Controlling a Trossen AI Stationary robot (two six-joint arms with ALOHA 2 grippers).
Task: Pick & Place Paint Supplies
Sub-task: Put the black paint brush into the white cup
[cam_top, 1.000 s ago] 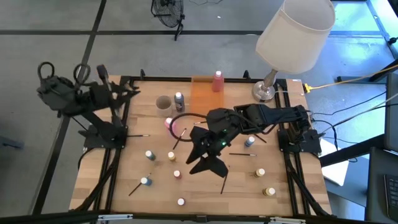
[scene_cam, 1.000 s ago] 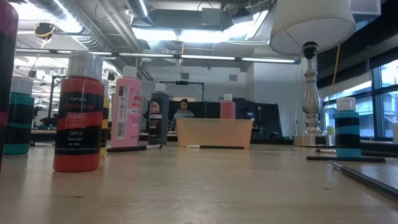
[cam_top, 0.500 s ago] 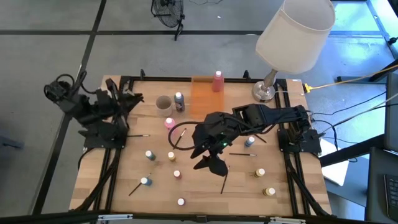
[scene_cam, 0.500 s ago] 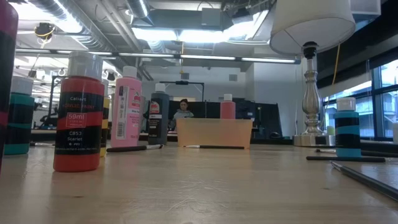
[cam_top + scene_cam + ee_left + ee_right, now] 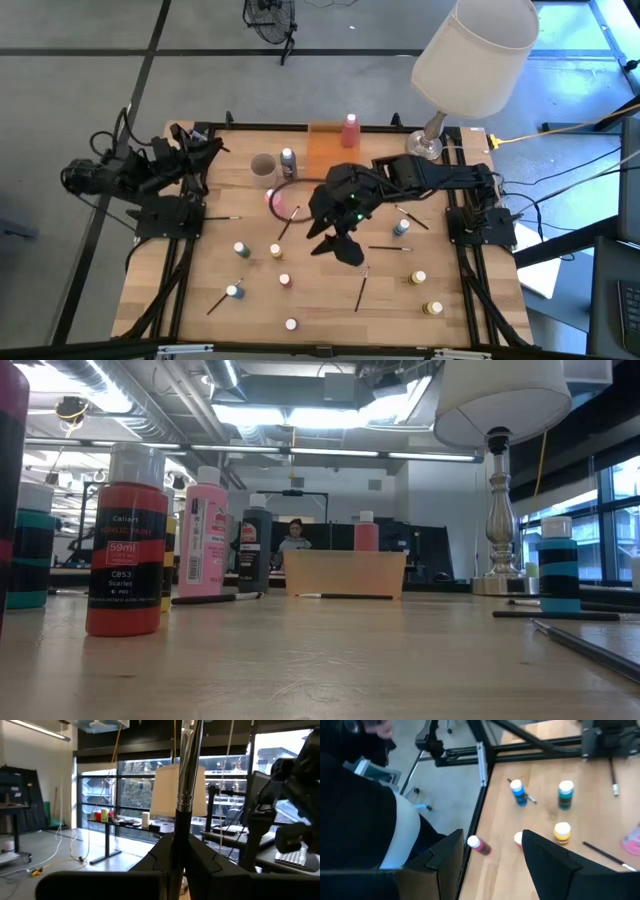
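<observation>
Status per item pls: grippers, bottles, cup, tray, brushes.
Left gripper: shut, at the table's left edge.
Right gripper: open, empty, above mid-table.
Pink bottle: upright, capped, on the table.
Dark bottle: upright, beside the cup.
Cup: upright.
Tray: no pots or brushes inside.
Brushes: one in the left gripper, the others lying flat on the table.

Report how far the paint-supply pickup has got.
Done: one pink squeeze bottle stands in the translucent orange tray.
In hand: a paintbrush, in the left hand. The right hand hangs open over the table's middle, and the left hand is shut at the left edge.
Left: the white-capped paint pots, thin dark paintbrushes, a second pink bottle and a dark bottle are on the wood.
</observation>
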